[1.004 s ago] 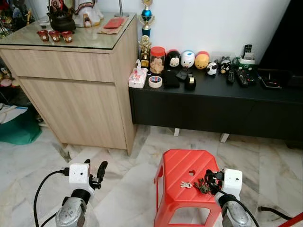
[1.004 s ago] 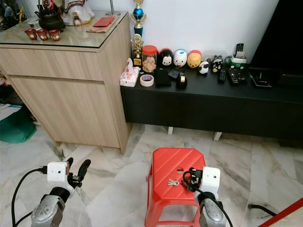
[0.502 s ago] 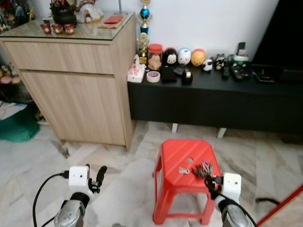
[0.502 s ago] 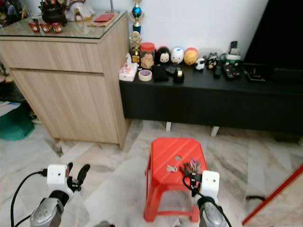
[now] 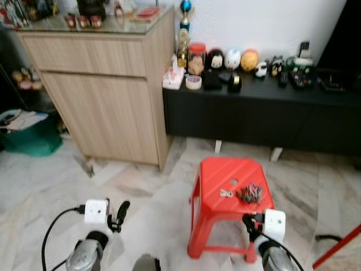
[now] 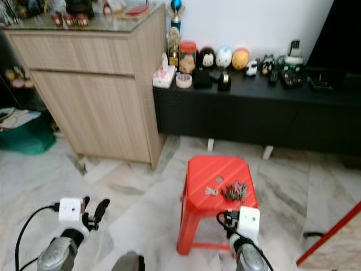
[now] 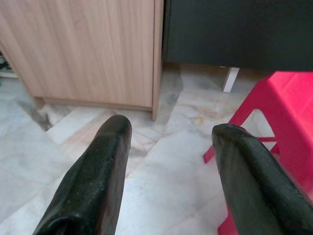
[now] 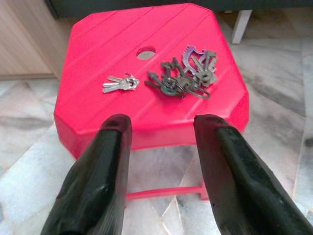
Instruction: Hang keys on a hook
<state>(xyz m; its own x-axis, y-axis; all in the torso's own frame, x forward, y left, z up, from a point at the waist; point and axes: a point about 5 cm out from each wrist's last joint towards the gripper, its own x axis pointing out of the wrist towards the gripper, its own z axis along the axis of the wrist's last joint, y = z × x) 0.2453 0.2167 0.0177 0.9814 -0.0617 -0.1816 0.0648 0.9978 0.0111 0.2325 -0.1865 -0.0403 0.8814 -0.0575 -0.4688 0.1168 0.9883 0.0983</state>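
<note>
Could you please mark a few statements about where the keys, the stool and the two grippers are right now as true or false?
1. Two sets of keys lie on the red stool: a big bunch of keys and a small set of keys. True.
2. The right gripper is shut on the big bunch. False: its fingers are open and short of the stool, holding nothing.
3. The small set lies apart from the big bunch. True.
4. The left gripper is holding the small set. False: it is open and empty, over the marble floor beside the stool.
5. The stool stands on top of the wooden cabinet. False: it stands on the floor.
</note>
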